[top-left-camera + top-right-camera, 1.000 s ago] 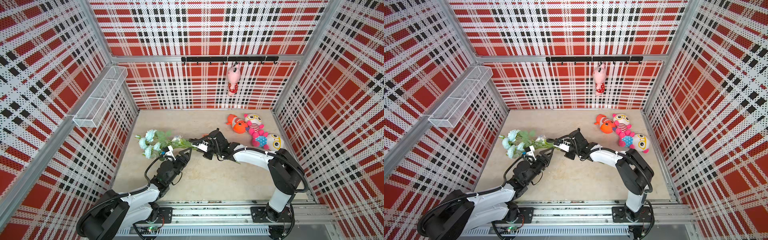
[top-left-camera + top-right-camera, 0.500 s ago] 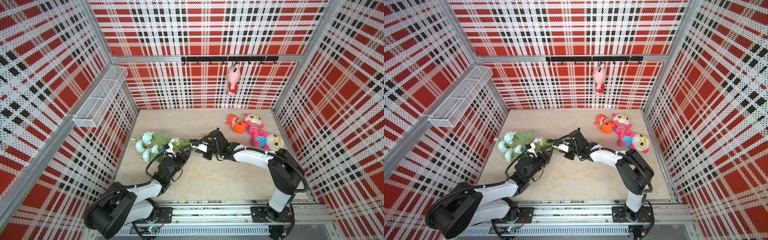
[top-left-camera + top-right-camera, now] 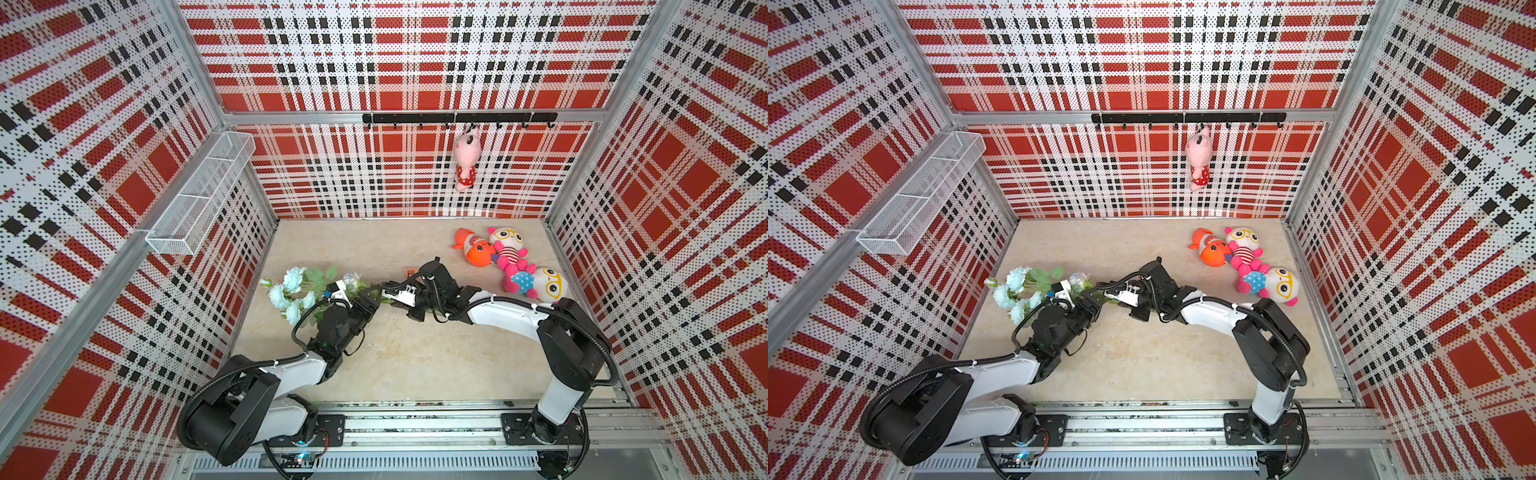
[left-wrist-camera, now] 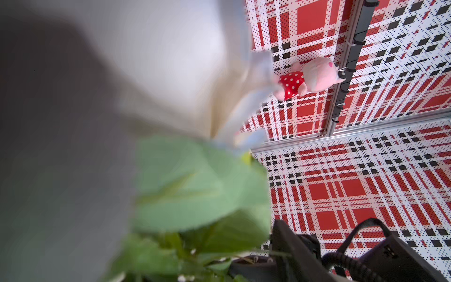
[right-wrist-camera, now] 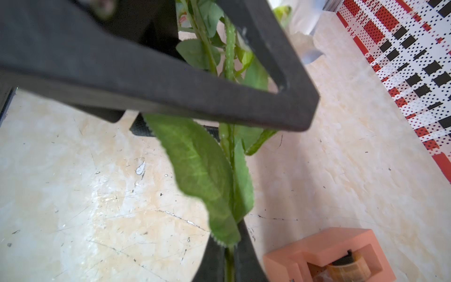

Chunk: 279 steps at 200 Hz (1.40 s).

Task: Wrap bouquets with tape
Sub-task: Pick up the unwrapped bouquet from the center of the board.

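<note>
While no tape is yet on the stems, the bouquet (image 3: 297,291) is stretched sideways low over the marbled tabletop (image 3: 415,357), with its pale blue rose heads at the left near the side wall and its green stems pointing right. Just past the blooms, the left gripper (image 3: 372,296) is set about the leafy upper stems, presumably so that the heads are supported. Its dark fingers are seen crossing the stems in the right wrist view, but they are not yet clamped. Almost tip to tip with it, the right gripper (image 3: 390,296) is clenched on the lower stem, which is seen pinched between its fingers in the right wrist view. The bunch is thus held by the right gripper alone, and only a short stretch of stem is left between the two grippers, judged to be where the wrap is meant. The peach tape dispenser (image 5: 329,254) is left untouched on the tabletop just beside the right gripper, towards the back wall, within easy reach. Farther right, the plush toys (image 3: 511,266) are laid well apart from the work.
</note>
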Each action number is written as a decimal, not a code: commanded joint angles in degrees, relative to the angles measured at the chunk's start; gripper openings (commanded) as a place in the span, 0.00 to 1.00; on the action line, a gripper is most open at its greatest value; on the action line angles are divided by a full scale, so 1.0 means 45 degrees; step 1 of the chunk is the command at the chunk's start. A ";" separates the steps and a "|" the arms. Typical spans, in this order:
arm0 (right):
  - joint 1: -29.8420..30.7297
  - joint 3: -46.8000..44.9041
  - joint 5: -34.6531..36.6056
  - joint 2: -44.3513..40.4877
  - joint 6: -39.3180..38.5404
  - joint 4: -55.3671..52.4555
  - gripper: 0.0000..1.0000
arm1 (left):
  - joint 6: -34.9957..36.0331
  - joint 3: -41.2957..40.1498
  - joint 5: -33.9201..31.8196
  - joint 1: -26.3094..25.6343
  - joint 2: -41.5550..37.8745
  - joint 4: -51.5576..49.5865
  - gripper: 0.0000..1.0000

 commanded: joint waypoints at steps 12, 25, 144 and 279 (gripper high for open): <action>0.0152 -0.0138 -0.0707 -0.0548 -0.0360 0.0450 0.00 | 0.0466 0.0523 0.0362 0.0087 0.0434 0.0239 0.58; 0.0172 -0.0215 -0.0719 -0.0591 -0.0414 0.0476 0.00 | 0.0455 0.0439 0.0381 0.0106 0.0479 0.0336 0.52; 0.0171 -0.0378 -0.0120 -0.0609 -0.0431 0.0197 0.32 | 0.0364 -0.0018 0.0259 0.0393 -0.0146 0.0454 0.07; 0.0192 -0.0510 0.1698 -0.0182 0.1193 0.1122 0.07 | 0.0636 0.0220 -0.0011 0.0250 -0.0232 0.0085 0.10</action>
